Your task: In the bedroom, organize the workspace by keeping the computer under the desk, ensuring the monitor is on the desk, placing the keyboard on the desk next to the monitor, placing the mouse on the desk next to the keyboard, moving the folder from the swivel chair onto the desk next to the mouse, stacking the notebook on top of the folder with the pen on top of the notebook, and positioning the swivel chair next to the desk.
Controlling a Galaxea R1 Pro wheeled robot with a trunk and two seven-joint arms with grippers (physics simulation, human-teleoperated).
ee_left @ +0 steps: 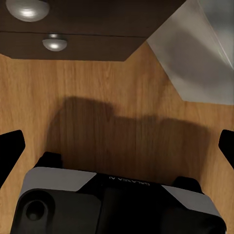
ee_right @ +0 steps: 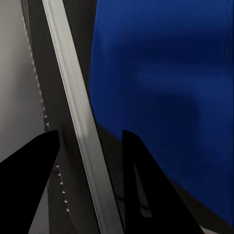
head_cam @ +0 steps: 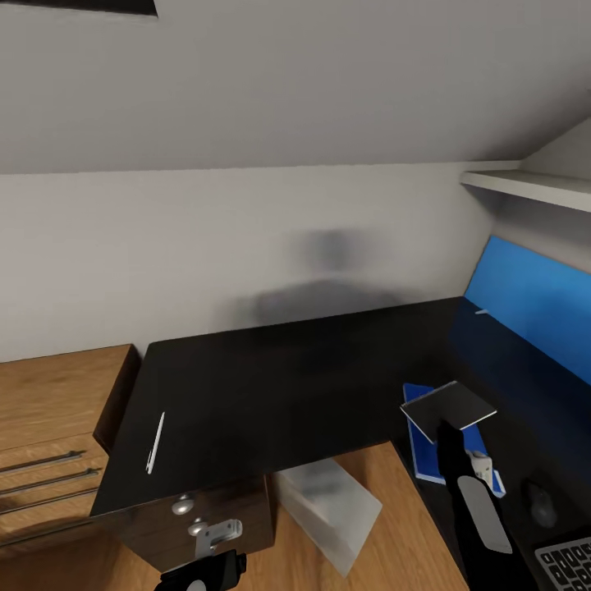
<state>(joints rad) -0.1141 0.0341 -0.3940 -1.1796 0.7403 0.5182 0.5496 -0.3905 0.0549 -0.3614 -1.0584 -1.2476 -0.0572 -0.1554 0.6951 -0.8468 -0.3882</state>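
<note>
The dark grey notebook (head_cam: 449,405) hangs tilted just above the blue folder (head_cam: 429,450), which lies on the black desk (head_cam: 279,386) at the right. My right gripper (head_cam: 448,428) is shut on the notebook's near edge. In the right wrist view the notebook's edge (ee_right: 73,97) runs between the fingers (ee_right: 146,185) of the right gripper (ee_right: 90,168), with blue behind it. The pen (head_cam: 155,443) lies near the desk's left edge. The mouse (head_cam: 542,502) and the keyboard (head_cam: 568,565) sit at the lower right. The computer (head_cam: 330,507) stands under the desk. My left gripper (ee_left: 117,146) is open over the floor.
A dark drawer cabinet (head_cam: 205,513) with round knobs (ee_left: 54,44) stands under the desk's left end. Low light-wood cabinets (head_cam: 49,443) adjoin on the left. The blue back panel (head_cam: 533,304) and a white shelf (head_cam: 533,187) line the right side. A grey sloping wall rises behind.
</note>
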